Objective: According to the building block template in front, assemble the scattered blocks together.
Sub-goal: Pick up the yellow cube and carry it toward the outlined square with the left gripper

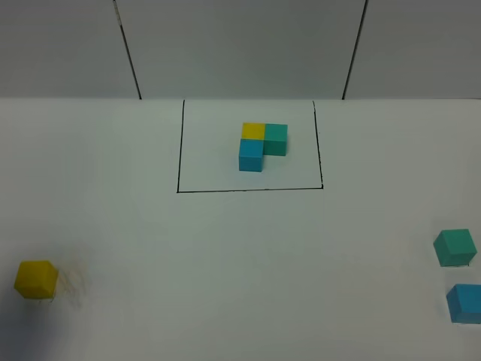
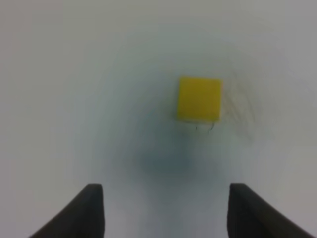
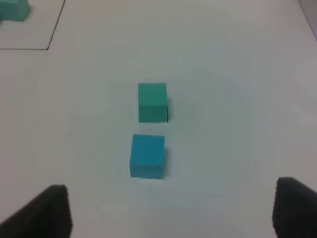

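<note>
The template point(image 1: 262, 147) is an L of yellow, teal-green and sky-blue cubes inside a thin black rectangle at the table's back middle. The loose yellow cube point(image 1: 35, 279) lies at the front left; it also shows in the left wrist view point(image 2: 199, 99), ahead of my open, empty left gripper point(image 2: 166, 210). The loose teal-green cube point(image 1: 455, 247) and sky-blue cube point(image 1: 466, 302) lie at the right edge. In the right wrist view the teal-green cube point(image 3: 152, 102) sits just beyond the sky-blue cube point(image 3: 147, 155), both ahead of my open, empty right gripper point(image 3: 171, 210). Neither gripper shows in the high view.
The white table point(image 1: 240, 256) meets a grey wall with dark seams point(image 1: 128, 53) at the back. A corner of the black frame point(image 3: 49, 47) and part of the template's teal-green cube point(image 3: 14, 10) show in the right wrist view.
</note>
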`<state>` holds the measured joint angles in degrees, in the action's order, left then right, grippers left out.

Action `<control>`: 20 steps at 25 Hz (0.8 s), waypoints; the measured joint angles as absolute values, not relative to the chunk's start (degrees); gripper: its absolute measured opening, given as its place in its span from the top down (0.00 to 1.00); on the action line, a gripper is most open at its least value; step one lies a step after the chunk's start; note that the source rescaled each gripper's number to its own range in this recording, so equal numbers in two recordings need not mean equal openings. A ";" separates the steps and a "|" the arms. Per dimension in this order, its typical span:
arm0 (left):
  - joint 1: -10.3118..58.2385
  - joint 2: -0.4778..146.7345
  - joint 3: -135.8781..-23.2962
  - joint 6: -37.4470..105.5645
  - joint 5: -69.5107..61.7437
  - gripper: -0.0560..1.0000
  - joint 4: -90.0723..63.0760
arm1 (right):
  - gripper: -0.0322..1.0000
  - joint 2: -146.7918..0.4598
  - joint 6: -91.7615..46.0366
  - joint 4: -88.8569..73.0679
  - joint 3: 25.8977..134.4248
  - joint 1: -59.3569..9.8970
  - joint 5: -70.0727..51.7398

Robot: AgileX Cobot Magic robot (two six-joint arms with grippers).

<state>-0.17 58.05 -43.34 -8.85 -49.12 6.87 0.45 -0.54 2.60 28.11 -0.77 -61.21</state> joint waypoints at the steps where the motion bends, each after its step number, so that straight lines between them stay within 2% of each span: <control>1: -0.17 60.21 -43.37 -8.49 -48.12 0.61 6.34 | 0.31 0.45 -0.54 2.60 28.11 -0.77 -61.21; 5: -0.17 67.29 -43.41 -8.21 -45.00 0.32 3.10 | 0.31 0.45 -0.54 2.60 28.11 -0.77 -61.21; 7: -0.17 70.14 -43.41 -8.21 -43.30 0.25 2.27 | 0.31 0.45 -0.54 2.60 28.11 -0.77 -61.21; 12: -0.17 76.36 -43.43 -8.21 -39.68 0.23 2.10 | 0.31 0.45 -0.54 2.60 28.11 -0.77 -61.21; 20: -0.17 84.31 -43.48 -8.38 -34.68 0.28 2.10 | 0.31 0.45 -0.54 2.60 28.11 -0.77 -61.21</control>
<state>-0.17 84.31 -43.48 -8.38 -34.68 2.10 0.45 -0.54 2.60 28.11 -0.77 -61.21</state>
